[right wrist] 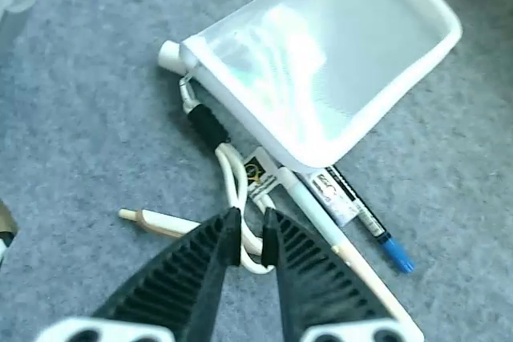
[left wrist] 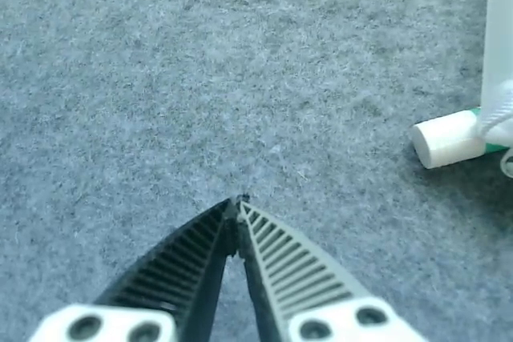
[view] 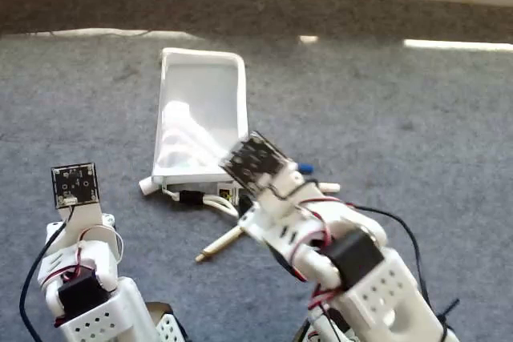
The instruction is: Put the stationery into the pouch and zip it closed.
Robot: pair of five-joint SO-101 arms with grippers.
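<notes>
hovering narrowly parted and empty over the pens point(right wrist: 321, 214) at the near mouth of the pouch point(right wrist: 321, 54), in the middle of the tabletop point(view: 401, 118), the right gripper point(right wrist: 248, 226) seems about to start loading, which likely calls for widening and dropping onto one pen, while the left gripper point(left wrist: 239, 210) sits pinched closed toward the near-left corner.

White perforated arms point(view: 104, 314), black servos point(view: 353, 258), red and black cables point(view: 309, 222), ribbed black-and-grey gripper point(left wrist: 240, 202).

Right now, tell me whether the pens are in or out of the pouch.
Out. The pens lie on the carpet along the pouch's edge.
</notes>
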